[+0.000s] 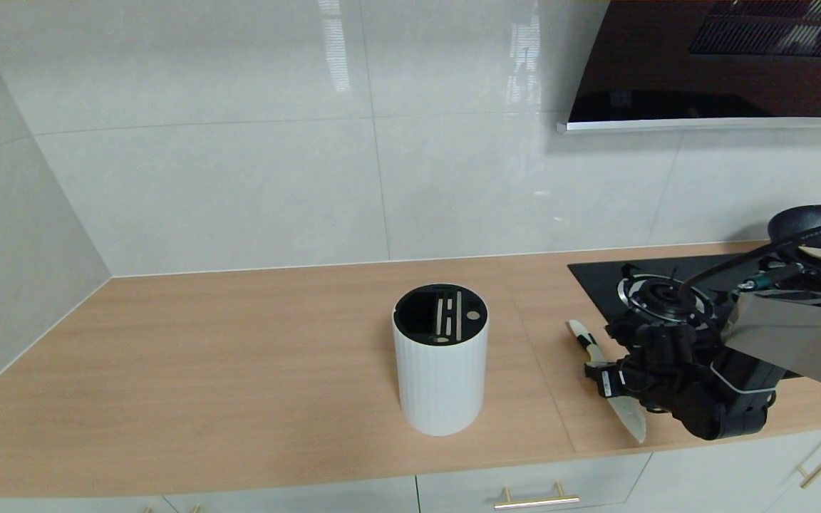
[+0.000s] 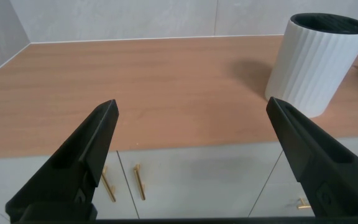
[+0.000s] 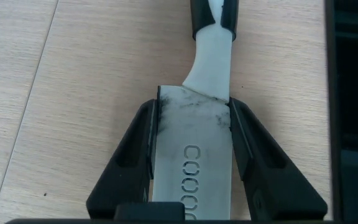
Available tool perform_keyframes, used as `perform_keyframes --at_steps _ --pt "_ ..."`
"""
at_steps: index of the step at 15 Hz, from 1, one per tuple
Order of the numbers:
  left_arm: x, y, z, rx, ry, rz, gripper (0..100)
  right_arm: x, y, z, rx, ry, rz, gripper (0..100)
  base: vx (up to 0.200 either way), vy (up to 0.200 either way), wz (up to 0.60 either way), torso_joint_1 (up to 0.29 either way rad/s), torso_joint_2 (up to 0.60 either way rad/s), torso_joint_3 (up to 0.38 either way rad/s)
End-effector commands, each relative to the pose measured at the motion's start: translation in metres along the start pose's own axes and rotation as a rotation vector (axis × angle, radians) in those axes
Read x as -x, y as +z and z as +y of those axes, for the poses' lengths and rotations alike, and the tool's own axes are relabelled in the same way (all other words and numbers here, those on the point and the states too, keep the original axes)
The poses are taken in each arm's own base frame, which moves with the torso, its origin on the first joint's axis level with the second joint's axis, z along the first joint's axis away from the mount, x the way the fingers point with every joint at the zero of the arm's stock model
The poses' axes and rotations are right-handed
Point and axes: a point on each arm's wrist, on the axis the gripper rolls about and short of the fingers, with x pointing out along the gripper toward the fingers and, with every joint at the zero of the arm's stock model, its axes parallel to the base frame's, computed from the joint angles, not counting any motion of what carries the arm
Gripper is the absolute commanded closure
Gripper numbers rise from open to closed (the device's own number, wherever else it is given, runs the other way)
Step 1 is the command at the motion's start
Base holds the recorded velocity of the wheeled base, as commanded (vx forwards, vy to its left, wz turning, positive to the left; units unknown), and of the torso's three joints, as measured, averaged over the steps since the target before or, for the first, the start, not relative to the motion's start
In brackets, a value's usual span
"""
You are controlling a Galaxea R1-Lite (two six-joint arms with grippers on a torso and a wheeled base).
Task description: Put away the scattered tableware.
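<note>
A white ribbed knife holder (image 1: 441, 370) with a black slotted top stands upright in the middle of the wooden counter (image 1: 239, 356). To its right a knife (image 1: 628, 417) with a pale blade and a black-and-cream handle lies flat near the front edge. My right gripper (image 1: 606, 377) is down at the counter, shut on the blade close to the handle. In the right wrist view its fingers (image 3: 148, 130) press both long edges of the knife (image 3: 194, 143). My left gripper (image 2: 191, 107) hangs open in front of the counter, with the holder (image 2: 316, 62) off to one side.
A black gas hob (image 1: 660, 292) lies at the back right with a dark pan (image 1: 820, 221) on it, under a range hood (image 1: 717, 64). Tiled walls close the back and left. Drawers with brass handles (image 1: 535, 496) run below the front edge.
</note>
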Motion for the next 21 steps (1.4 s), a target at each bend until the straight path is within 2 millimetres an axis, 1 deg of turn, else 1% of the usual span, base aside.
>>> perform_keyframes --at_steps 1,3,6,8,10,12,13,14,15,16,17,18,19,20,21 --pt "0.000 0.000 0.000 0.000 0.005 0.000 0 0.000 -0.001 0.000 0.001 0.000 0.005 100 0.000 0.000 0.00 0.000 0.00 0.000" --pt "0.000 0.000 0.000 0.000 0.009 0.001 0 0.002 0.002 0.000 -0.002 -0.001 -0.003 100 0.000 0.000 0.00 0.000 0.00 0.000" --pt "0.000 0.000 0.000 0.000 0.011 0.001 0 0.018 0.017 0.000 -0.006 -0.003 -0.038 100 0.000 0.000 0.00 0.000 0.00 0.000" --pt "0.000 0.000 0.000 0.000 0.011 0.001 0 0.052 0.047 0.001 -0.023 -0.005 -0.121 100 0.000 0.000 0.00 0.000 0.00 0.000" --pt "0.000 0.000 0.000 -0.001 0.011 0.001 0 0.079 0.070 0.002 -0.038 -0.006 -0.193 100 0.000 0.000 0.00 0.000 0.00 0.000" --pt "0.000 0.000 0.000 -0.001 0.011 0.001 0 0.106 0.085 0.008 -0.027 0.006 -0.249 100 0.000 0.000 0.00 0.000 0.00 0.000" --pt "0.000 0.000 0.000 0.002 0.012 0.000 0 0.121 0.091 0.017 -0.013 0.030 -0.278 100 0.000 0.000 0.00 0.000 0.00 0.000" --pt "0.000 0.004 0.000 0.007 0.012 -0.037 0 0.138 0.096 0.027 0.004 0.054 -0.304 100 0.000 0.000 0.00 0.000 0.00 0.000" --pt "0.001 0.013 0.000 0.019 0.001 -0.118 0 0.155 0.102 0.039 0.022 0.082 -0.339 100 0.000 0.000 0.00 0.000 0.00 0.000" --pt "0.005 0.028 -0.001 0.022 -0.029 -0.194 0 0.175 0.112 0.052 0.039 0.112 -0.395 100 0.000 0.000 0.00 0.000 0.00 0.000" --pt "0.010 0.045 -0.002 0.017 -0.090 -0.199 0 0.193 0.123 0.060 0.045 0.120 -0.445 100 0.000 0.000 0.00 0.000 0.00 0.000" --pt "0.010 0.070 -0.004 0.016 -0.177 -0.121 0 0.210 0.141 0.068 0.050 0.133 -0.494 100 0.000 0.000 0.00 0.000 0.00 0.000" --pt "0.006 0.097 -0.006 0.019 -0.256 -0.046 0 0.226 0.155 0.078 0.059 0.158 -0.510 100 0.000 0.000 0.00 0.000 0.00 0.000" --pt "-0.008 0.127 -0.009 0.028 -0.343 0.016 0 0.245 0.166 0.088 0.070 0.187 -0.513 100 0.000 0.000 0.00 0.000 0.00 0.000" --pt "-0.026 0.150 -0.010 0.042 -0.400 0.055 0 0.258 0.172 0.097 0.077 0.212 -0.516 100 0.000 0.000 0.00 0.000 0.00 0.000"
